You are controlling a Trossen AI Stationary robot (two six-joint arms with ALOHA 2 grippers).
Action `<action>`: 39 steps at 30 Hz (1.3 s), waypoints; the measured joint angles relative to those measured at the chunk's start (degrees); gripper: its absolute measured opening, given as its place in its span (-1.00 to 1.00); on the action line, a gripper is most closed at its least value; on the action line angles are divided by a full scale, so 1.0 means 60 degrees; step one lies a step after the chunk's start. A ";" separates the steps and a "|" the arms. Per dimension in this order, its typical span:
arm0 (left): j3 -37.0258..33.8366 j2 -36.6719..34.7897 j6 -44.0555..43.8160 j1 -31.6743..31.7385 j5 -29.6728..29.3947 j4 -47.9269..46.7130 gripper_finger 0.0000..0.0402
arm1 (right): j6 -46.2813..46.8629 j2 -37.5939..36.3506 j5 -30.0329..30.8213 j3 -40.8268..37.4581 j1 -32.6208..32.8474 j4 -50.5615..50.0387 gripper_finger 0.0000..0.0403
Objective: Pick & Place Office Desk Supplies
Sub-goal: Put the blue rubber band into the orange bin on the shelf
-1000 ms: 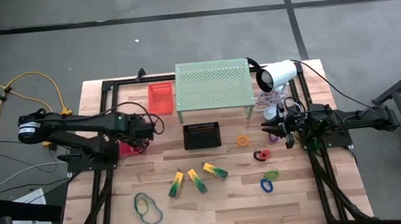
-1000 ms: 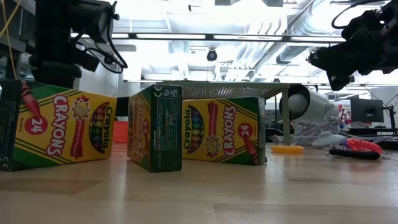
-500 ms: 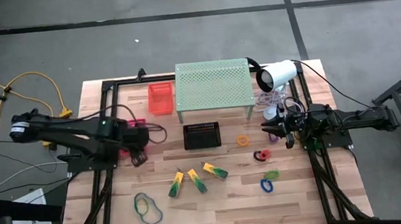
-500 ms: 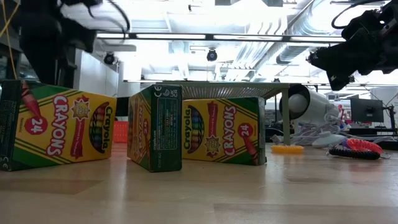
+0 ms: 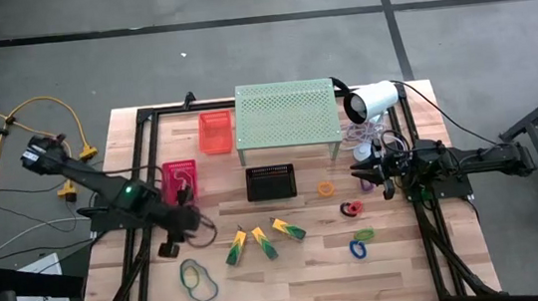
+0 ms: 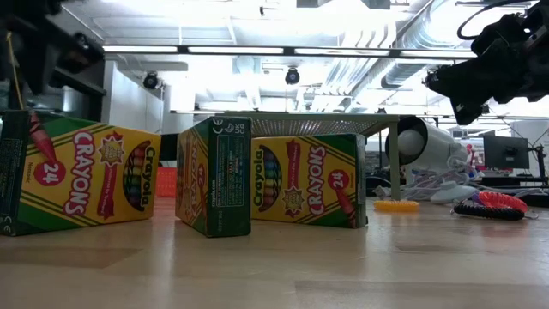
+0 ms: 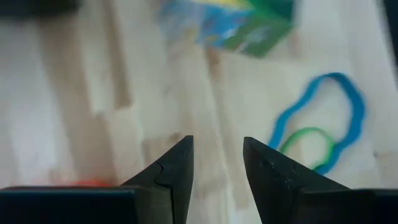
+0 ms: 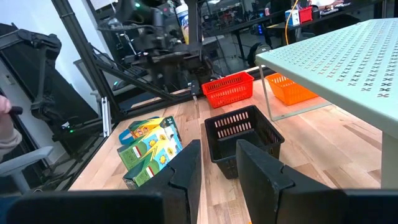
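Three yellow-and-green crayon boxes (image 5: 263, 239) lie on the wooden table near its middle; in the low view they stand on their edges (image 6: 214, 176). Blue and green rubber bands (image 5: 198, 278) lie flat toward the near left. Orange (image 5: 325, 189), red (image 5: 352, 208), green (image 5: 363, 234) and blue (image 5: 359, 249) loops lie on the right. My left gripper (image 5: 169, 249) hovers open, pointing steeply down over bare wood between the boxes and the rubber bands (image 7: 326, 124), nothing between its fingers (image 7: 217, 140). My right gripper (image 5: 360, 173) waits level at the right, open and empty (image 8: 217, 146).
A pale-green perforated shelf (image 5: 286, 117) stands at the far middle, with a white lamp-like device (image 5: 371, 100) and cables to its right. An orange basket (image 5: 214, 131), a pink basket (image 5: 180, 180) and a black basket (image 5: 270, 182) stand on the table. A black frame rims the table.
My left gripper has swung from over the pink basket toward the table's near edge, rising a little and rolling about its own axis as it went. It now hangs left of the crayon boxes, and the pink basket shows uncovered.
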 joint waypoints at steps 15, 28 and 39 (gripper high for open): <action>0.0004 0.0004 0.0826 -0.1262 -0.0051 0.1432 -0.33 | 0.0000 0.0001 0.0000 0.0001 0.0000 0.0002 -0.55; 0.0011 0.1464 0.0794 -0.1515 -0.0066 0.1518 -0.33 | 0.0000 0.0001 0.0000 0.0000 0.0000 -0.0001 -0.55; 0.0011 0.3573 0.0262 -0.2491 -0.0065 0.2635 -0.33 | 0.0000 0.0001 0.0000 0.0000 0.0000 -0.0001 -0.55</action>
